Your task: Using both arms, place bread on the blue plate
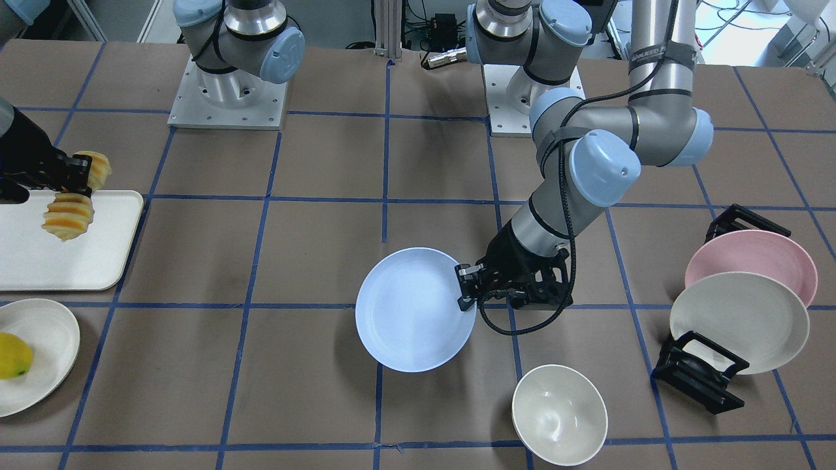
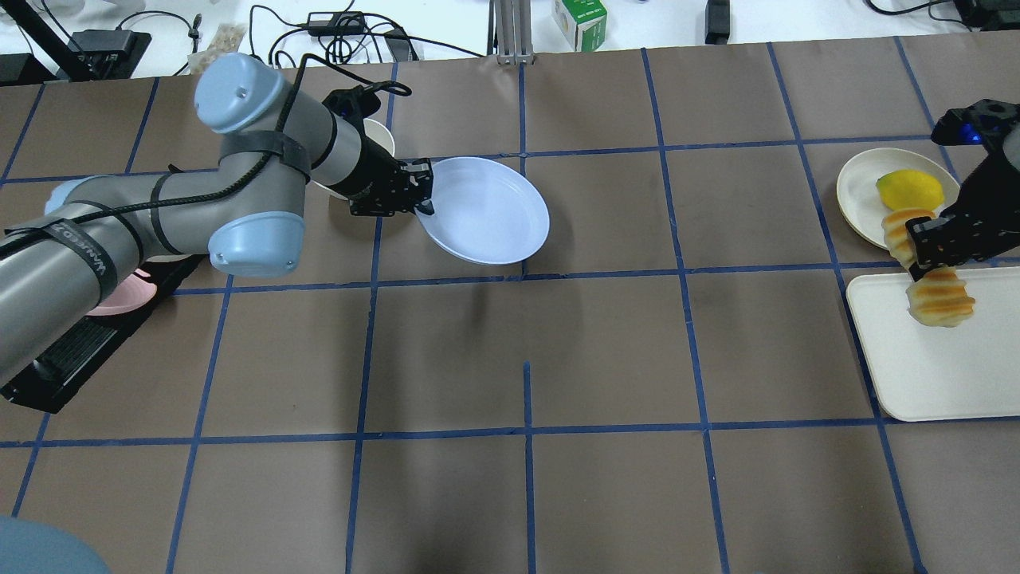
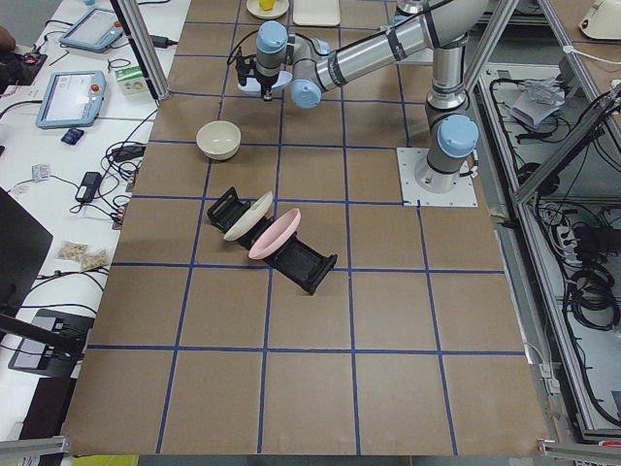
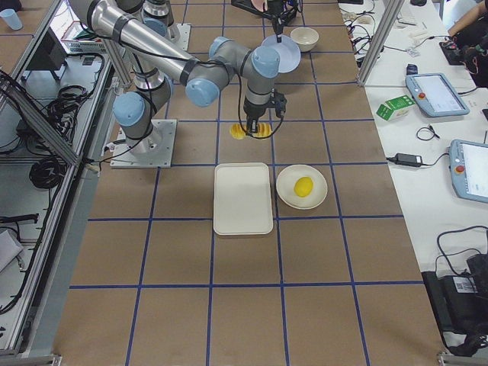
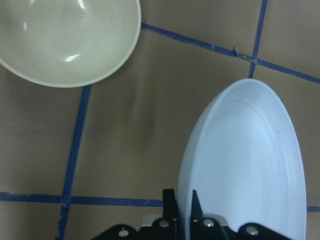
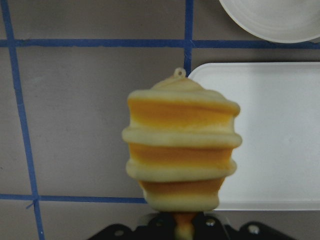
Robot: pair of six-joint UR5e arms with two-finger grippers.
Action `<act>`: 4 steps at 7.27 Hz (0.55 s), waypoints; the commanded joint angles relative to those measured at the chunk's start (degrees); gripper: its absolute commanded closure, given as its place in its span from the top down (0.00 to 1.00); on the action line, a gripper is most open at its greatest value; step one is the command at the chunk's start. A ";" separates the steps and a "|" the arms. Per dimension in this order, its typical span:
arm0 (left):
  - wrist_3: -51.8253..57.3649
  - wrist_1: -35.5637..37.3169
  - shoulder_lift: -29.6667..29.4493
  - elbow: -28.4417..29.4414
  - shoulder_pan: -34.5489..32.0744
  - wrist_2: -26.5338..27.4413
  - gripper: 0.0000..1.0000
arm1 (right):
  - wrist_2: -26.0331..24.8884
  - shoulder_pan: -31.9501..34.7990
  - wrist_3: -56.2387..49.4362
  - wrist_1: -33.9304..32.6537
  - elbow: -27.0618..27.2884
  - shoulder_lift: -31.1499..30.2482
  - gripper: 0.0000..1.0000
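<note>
My left gripper (image 1: 466, 288) is shut on the rim of the blue plate (image 1: 411, 312) and holds it tilted, off the table, near the middle. The left wrist view shows the plate (image 5: 250, 165) edge-on between the fingers (image 5: 170, 202). In the overhead view the left gripper (image 2: 422, 191) grips the plate (image 2: 488, 211) at its left rim. My right gripper (image 2: 929, 249) is shut on the middle of the bread (image 2: 942, 301), an orange ridged loaf, and holds it above the corner of the white tray (image 2: 932, 367). The bread (image 6: 182, 150) fills the middle of the right wrist view.
A cream plate (image 1: 46, 326) with a yellow lemon (image 1: 13, 356) lies beside the tray (image 1: 65, 254). A cream bowl (image 1: 558, 414) stands near the blue plate. A black rack (image 1: 699, 372) holds a pink plate (image 1: 751, 258) and a cream-white plate (image 1: 738, 323).
</note>
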 commanded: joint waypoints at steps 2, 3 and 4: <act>-0.48 2.56 -3.42 -2.26 -3.08 -5.33 0.00 | 2.30 5.76 5.66 1.62 0.03 -1.77 0.08; -0.57 2.39 -3.86 -2.79 -3.17 -6.31 0.00 | 2.65 7.09 8.37 1.63 0.12 -1.07 0.08; -0.48 2.38 -4.73 -2.88 -3.18 -6.23 0.00 | 3.61 9.10 10.84 1.28 0.12 -0.72 0.08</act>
